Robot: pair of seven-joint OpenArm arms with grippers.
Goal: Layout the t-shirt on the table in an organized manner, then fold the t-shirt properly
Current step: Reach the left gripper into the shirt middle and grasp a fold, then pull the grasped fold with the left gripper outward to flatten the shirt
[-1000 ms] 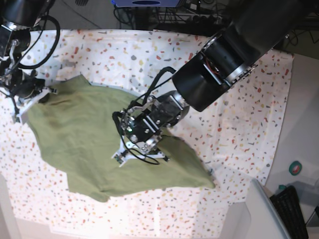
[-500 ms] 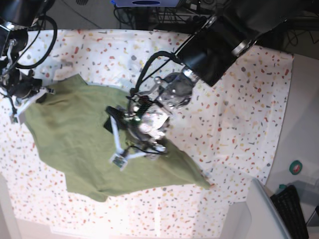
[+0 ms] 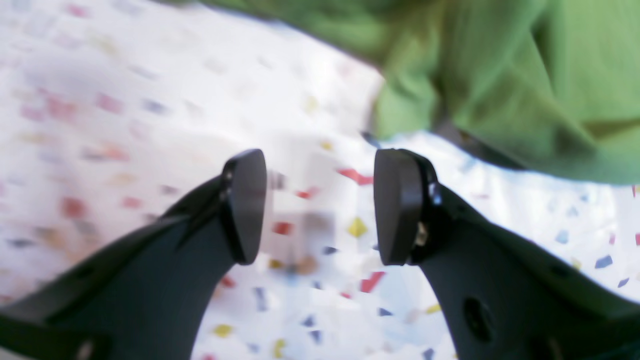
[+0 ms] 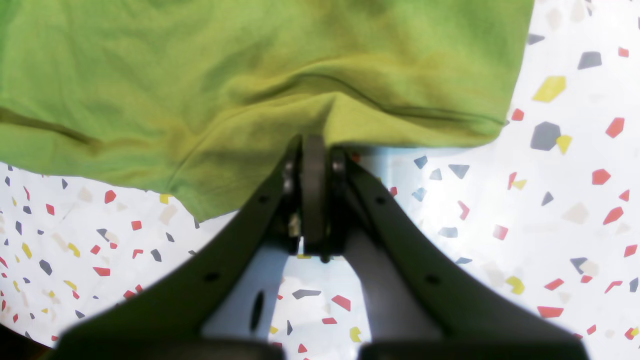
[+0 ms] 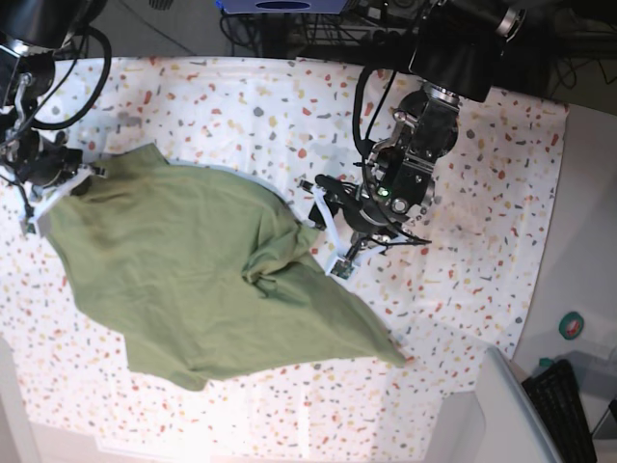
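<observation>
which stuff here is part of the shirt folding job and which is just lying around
Part of the job: t-shirt, table, right gripper shut on the shirt edge, left gripper open over the table.
Just lying about: tape roll, black basket.

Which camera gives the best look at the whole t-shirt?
The base view: the whole t-shirt lies rumpled on the table. The right wrist view shows only the edge that the right pincer grips; the left wrist view shows a blurred corner.

Scene brightly and evenly lit, left wrist view slightly smeared by motion blur, table (image 3: 125, 100) washed out, soft shadows cast.
</observation>
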